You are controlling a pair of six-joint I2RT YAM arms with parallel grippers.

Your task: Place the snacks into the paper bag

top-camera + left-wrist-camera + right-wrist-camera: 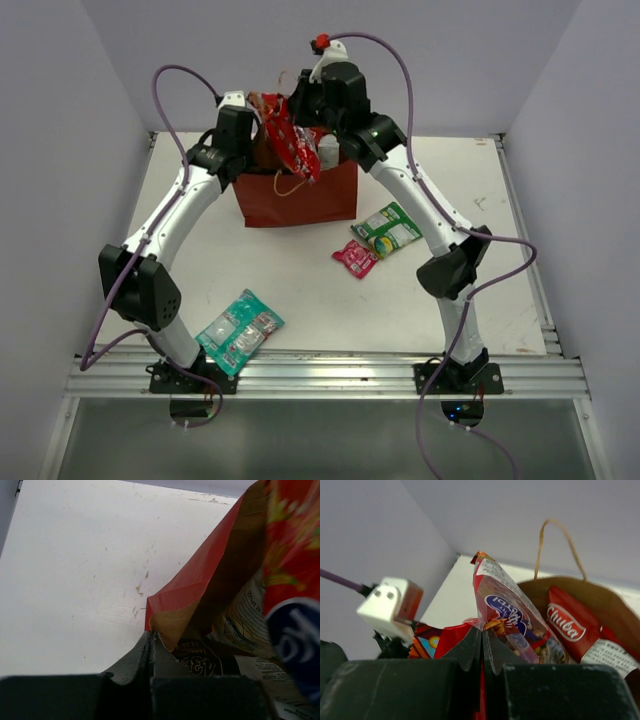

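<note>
Right end effector first: jaws clamped tight on the upper part of the red candy bag, which hangs down over the open mouth of the paper bag. The left end effector is closed too, pinching the paper bag's left rim and holding the mouth wide. So this reads as the drop-in step, with one arm spreading the opening and the other carrying a snack over it.

Inside the paper bag, a chip bag with the red logo leans against the far wall, and a dark brown bag lies low by the pinched rim. That looks like two in and one on the way.

The next move calls for lowering the red candy bag past the rim and clear of the tan cord handle, then letting go. The left grip should hold until the packet is down.

Out from the paper bag: the green-white packet sits near its front right corner, with the small pink packet touching it on the near side. The teal packet is well away to the front left, by the left arm's base.

The tabletop is white, scuffed and speckled, and an aluminium rail runs along its near edge. Plain pale lavender walls close in on three sides.
</note>
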